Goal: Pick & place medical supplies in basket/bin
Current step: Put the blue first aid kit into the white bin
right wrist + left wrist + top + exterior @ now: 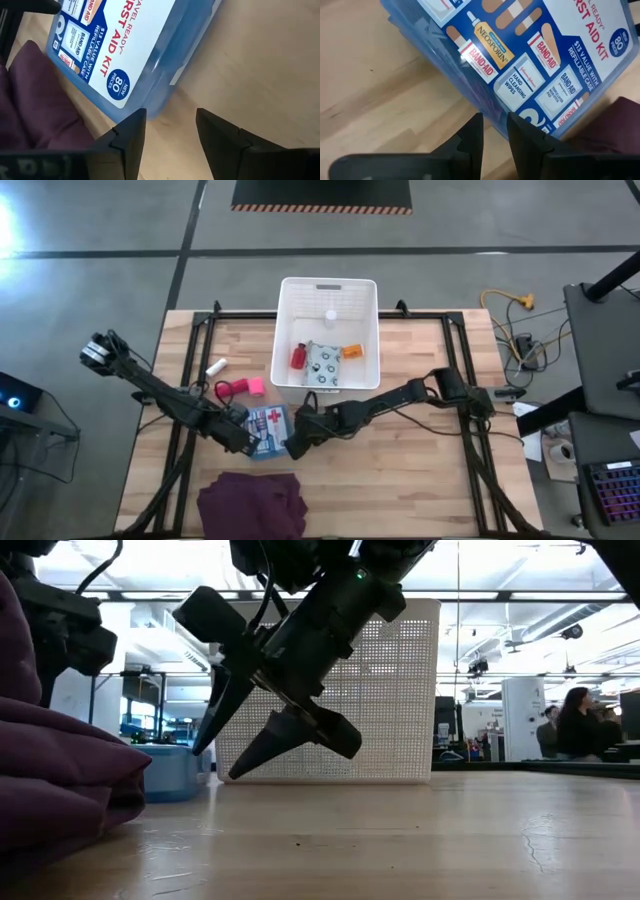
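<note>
first-aid kit (266,430): flat on the wooden table (420,470) just in front of the basket, label up, flanked by both grippers
white vial (216,367): loose on the table far left, apart from the rest, not yet collected
pink-red tube (232,390): beside the pink cube (258,386), both outside the basket
left gripper (238,436): at the kit's left edge, fingers nearly together, tips at the case's rim, probably steadying it
purple cloth (252,502): heaped at the near edge, touching nothing
right gripper (298,442): at the kit's right edge, fingers apart, empty, lined up for a grasp
white basket (290,305): holds the red bottle (298,358), patterned pouch (322,367) and orange box (353,352); kit likely goes next
</note>
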`<state>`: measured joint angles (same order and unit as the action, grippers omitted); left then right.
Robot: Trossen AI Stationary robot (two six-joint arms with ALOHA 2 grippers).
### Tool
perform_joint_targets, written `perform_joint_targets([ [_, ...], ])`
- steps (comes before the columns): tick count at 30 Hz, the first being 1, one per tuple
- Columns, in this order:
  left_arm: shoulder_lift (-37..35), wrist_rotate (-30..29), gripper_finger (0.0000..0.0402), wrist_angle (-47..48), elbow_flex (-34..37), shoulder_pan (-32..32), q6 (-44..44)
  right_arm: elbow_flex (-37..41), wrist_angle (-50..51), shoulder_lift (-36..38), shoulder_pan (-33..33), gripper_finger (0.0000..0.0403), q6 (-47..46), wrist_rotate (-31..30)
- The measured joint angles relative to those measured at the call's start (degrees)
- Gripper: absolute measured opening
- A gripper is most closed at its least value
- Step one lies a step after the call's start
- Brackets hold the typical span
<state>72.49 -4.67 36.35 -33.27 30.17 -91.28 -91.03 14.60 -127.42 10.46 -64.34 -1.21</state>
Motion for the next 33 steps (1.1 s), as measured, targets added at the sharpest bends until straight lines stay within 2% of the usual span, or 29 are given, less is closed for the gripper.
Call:
perform_joint_targets([
  [16, -0.13, 2.87, 0.007, -1.95, 2.39, 1.13, -0.79, 0.03, -0.57, 0.58, -0.79, 0.0169, 0.5, 0.27],
  [22, -0.13, 4.34, 0.007, -2.18, 2.39, 1.38, -0.41, 0.03, -6.77, 0.26, -0.86, 0.0169, 1.36, 2.59],
  [26, -0.75, 4.76, 0.007, -2.07, 2.36, 1.4, -0.88, 0.71, -6.4, -0.58, -1.47, 0.0169, 0.48, 3.29],
  [28, -2.07, 3.43, 0.007, 0.11, 0.66, 1.51, -0.3, 1.19, -6.61, -0.59, -1.73, 0.0169, 0.74, 3.82],
  [33, -4.71, -5.85, 0.007, 11.44, -4.58, 0.94, 0.89, 1.41, -10.39, -0.35, -1.73, 0.0169, 5.67, 4.26],
])
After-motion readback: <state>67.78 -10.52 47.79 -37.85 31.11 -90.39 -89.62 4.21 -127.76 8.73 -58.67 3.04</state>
